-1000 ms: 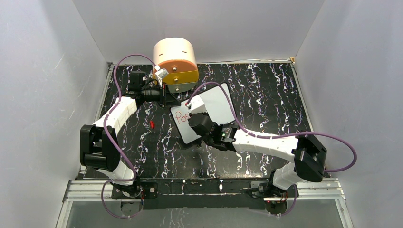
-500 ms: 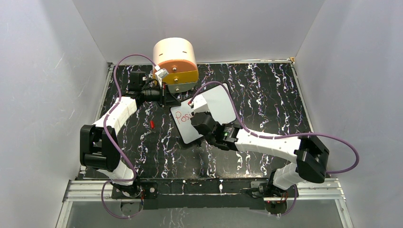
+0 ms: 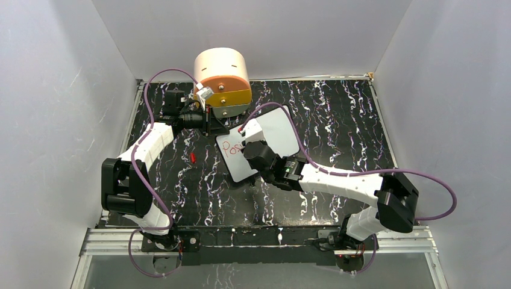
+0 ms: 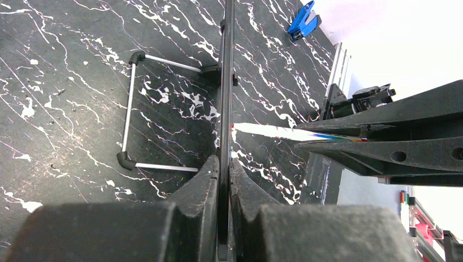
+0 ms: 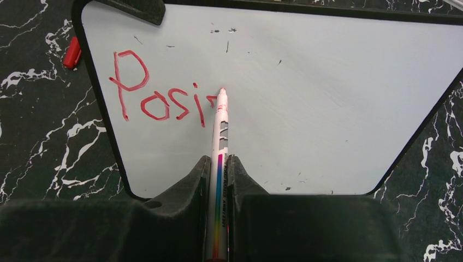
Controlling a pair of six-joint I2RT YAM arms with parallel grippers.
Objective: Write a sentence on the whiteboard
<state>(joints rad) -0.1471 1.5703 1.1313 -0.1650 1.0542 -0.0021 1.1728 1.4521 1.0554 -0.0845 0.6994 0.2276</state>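
The whiteboard (image 3: pixel 280 133) stands tilted on the black marbled table, and my left gripper (image 3: pixel 210 124) is shut on its far-left edge. In the left wrist view the board (image 4: pixel 226 82) shows edge-on between the closed fingers of that gripper (image 4: pixel 224 164). My right gripper (image 3: pixel 253 153) hovers over the board's left half, shut on a white marker (image 5: pixel 220 142) with a rainbow stripe. Its red tip rests on the whiteboard (image 5: pixel 338 103). The sentence (image 5: pixel 158 103) reads "Posi" in red, with a small stroke beginning beside the tip. From above, the sentence (image 3: pixel 230 148) is partly hidden by the right wrist.
A round peach and orange drawer unit (image 3: pixel 222 81) stands just behind the left gripper. The marker's red cap (image 3: pixel 193 158) lies on the table left of the board, near its corner (image 5: pixel 71 53). The board's wire stand (image 4: pixel 131 109) shows behind it, and a blue clip (image 4: pixel 302 19) in front of it.
My right gripper with the marker has edged slightly upward. The left gripper and the board have not moved.
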